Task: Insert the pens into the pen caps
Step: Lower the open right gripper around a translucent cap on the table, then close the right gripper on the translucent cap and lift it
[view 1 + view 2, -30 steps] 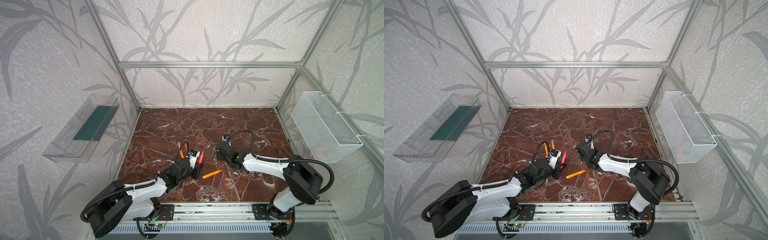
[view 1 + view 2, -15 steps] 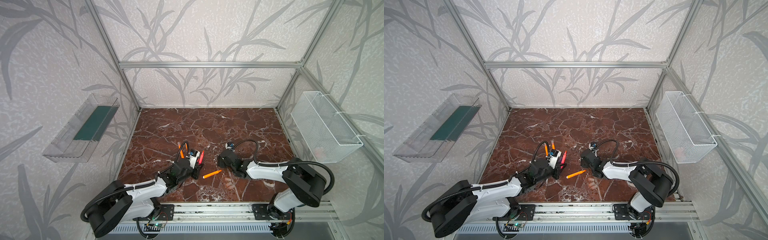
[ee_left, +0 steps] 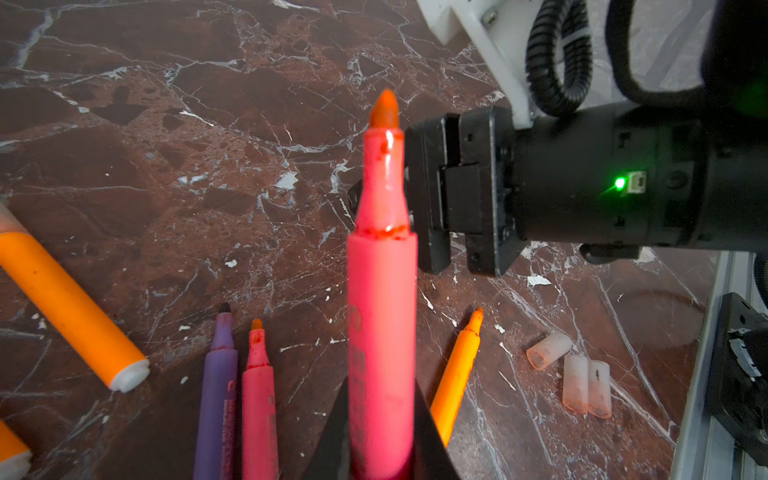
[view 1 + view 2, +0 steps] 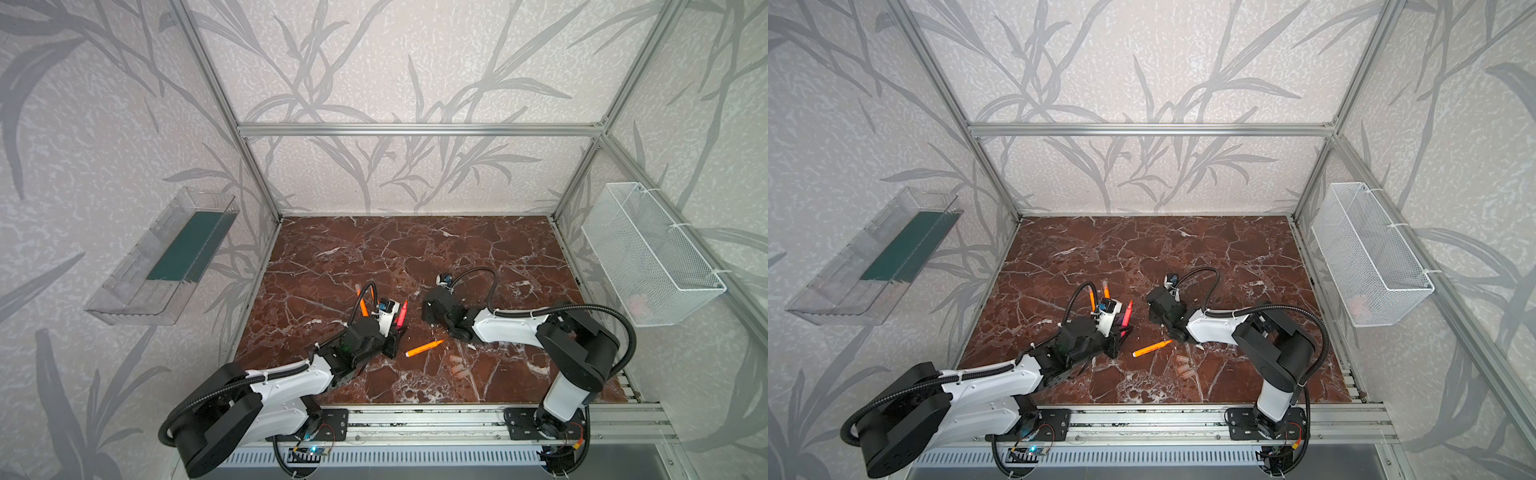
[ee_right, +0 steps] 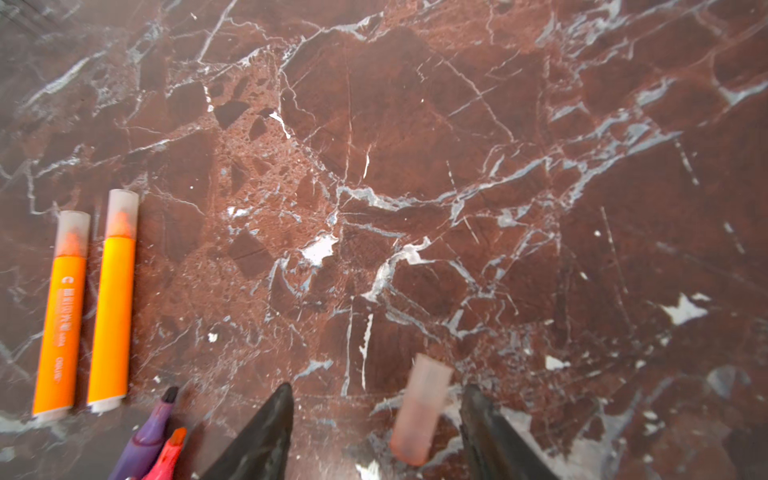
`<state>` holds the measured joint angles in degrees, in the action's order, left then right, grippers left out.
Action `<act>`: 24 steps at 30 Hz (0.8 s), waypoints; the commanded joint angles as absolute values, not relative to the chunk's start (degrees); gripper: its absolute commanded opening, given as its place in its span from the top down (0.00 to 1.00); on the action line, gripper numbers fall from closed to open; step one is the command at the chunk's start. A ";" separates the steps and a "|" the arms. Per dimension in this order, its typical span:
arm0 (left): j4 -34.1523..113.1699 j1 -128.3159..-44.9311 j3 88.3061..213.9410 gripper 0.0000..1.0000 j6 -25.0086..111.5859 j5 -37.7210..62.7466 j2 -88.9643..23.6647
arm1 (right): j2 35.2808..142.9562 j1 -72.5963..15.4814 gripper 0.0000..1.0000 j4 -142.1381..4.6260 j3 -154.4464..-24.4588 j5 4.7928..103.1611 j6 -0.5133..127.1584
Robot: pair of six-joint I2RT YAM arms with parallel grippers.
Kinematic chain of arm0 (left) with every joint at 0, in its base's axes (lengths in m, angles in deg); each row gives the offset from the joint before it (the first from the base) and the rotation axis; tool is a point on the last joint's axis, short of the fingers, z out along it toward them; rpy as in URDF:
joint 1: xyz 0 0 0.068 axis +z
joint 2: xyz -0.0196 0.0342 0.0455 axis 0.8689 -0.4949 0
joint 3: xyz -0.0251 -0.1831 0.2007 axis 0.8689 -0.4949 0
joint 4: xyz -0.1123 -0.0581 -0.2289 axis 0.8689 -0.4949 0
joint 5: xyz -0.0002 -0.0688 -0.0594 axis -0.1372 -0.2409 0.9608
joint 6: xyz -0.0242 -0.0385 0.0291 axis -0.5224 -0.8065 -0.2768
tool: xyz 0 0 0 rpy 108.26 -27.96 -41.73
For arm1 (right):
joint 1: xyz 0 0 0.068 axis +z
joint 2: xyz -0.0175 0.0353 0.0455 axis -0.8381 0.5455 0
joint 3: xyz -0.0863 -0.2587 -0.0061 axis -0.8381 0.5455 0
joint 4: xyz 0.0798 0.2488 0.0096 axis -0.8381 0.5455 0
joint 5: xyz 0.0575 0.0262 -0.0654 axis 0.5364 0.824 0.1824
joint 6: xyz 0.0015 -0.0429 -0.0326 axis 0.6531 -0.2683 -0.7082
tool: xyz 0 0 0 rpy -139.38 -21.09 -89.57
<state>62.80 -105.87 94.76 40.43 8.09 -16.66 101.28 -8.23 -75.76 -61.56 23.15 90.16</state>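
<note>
The surface (image 4: 415, 249) is dark red stone with white cracks, and all the work is near its front edge.

The left jaws are shut tight on a pink pen (image 3: 382, 291). It sticks out from them with its bare tip free. The right jaws stand wide apart. A loose cap (image 5: 419, 411) shows between them, nearer to one side. It is blurry, so I cannot tell if it lies on the surface or leans on that jaw. It does not look squeezed.

Near the held pen lie a purple pen (image 3: 217, 395) and a second pink pen (image 3: 257, 395), both with no cap. An orange pen (image 4: 424, 348) lies bare between the two arms. By it lie three more caps (image 4: 457, 368), close together. Off to the side, two orange pens (image 5: 112, 299) have their caps on and lie side by side.

So two pens look done and four are left. The step now seems to be capping the pink pen. I think the right jaws need to close on the cap, lift it, and line up its open end with the pen tip. Then the two arms can push straight together.

Around the surface stand a metal frame (image 4: 415, 129) and walls (image 4: 415, 62) with grey leaves. A clear tray (image 4: 166, 266) hangs on one wall and a white wire basket (image 4: 648, 257) on the other.
</note>
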 commanded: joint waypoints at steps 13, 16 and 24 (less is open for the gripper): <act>63.06 -105.78 95.15 1.00 41.09 7.51 -15.87 | 106.44 -7.99 0.40 -67.77 -69.09 21.88 85.08; 63.06 -105.78 95.23 1.00 41.09 7.45 -15.90 | 107.94 -7.92 0.40 -68.08 -70.92 23.85 84.09; 62.12 -105.53 93.46 1.00 38.98 -3.41 -13.16 | 111.31 -7.38 0.38 -67.29 -75.79 25.25 82.58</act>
